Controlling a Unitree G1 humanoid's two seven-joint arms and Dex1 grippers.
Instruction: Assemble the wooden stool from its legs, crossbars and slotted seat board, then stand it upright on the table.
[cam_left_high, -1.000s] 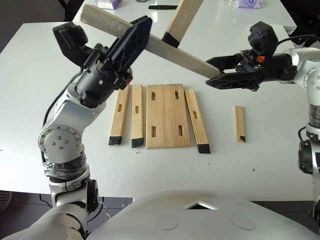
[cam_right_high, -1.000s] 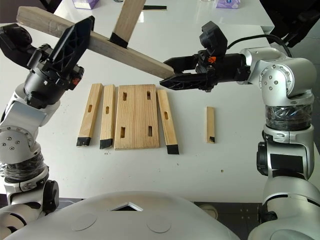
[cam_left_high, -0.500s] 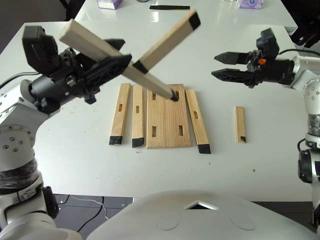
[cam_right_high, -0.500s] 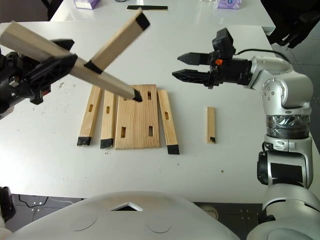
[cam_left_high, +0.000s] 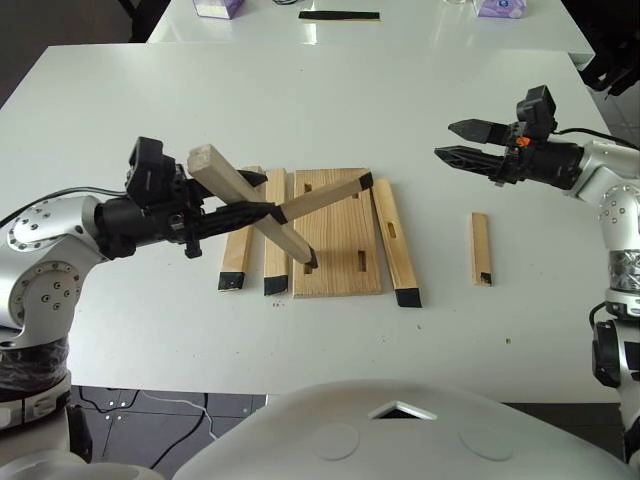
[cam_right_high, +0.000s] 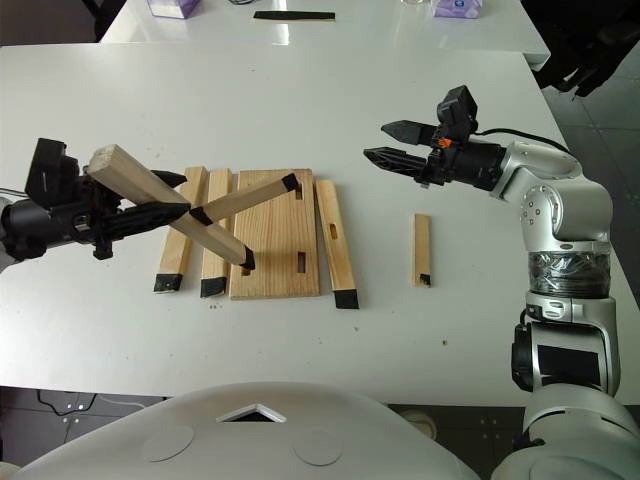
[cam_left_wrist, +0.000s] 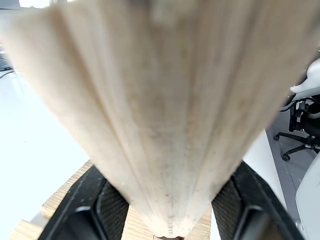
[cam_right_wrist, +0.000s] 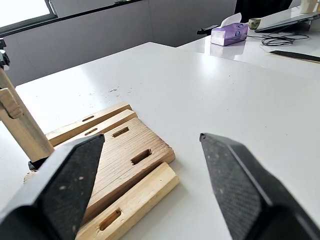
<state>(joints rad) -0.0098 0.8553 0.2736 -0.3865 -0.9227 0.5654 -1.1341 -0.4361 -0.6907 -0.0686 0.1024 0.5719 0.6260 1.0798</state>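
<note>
My left gripper (cam_left_high: 238, 212) is shut on a wooden leg (cam_left_high: 250, 205) that has a crossbar (cam_left_high: 325, 195) joined to it. The leg slants down over the slotted seat board (cam_left_high: 337, 260), and its black tip (cam_left_high: 310, 263) rests at a slot near the board's front left. Up close in the left wrist view, the leg (cam_left_wrist: 160, 100) sits between the dark fingers (cam_left_wrist: 95, 210). Two more legs (cam_left_high: 238, 235) (cam_left_high: 274, 235) lie left of the board and one (cam_left_high: 393, 240) lies on its right. My right gripper (cam_left_high: 445, 140) hangs open above the table, right of the board.
A short crossbar (cam_left_high: 480, 248) lies alone at the right, below the right gripper. Two tissue boxes (cam_left_high: 217, 8) (cam_left_high: 497, 8) and a black strip (cam_left_high: 338, 15) sit on the table behind. The right wrist view looks over the seat board (cam_right_wrist: 120, 165) from the right.
The left arm swung the leg and crossbar down from high above until the black tip met the seat board. The right gripper came off the leg's end and drew back right, open.
</note>
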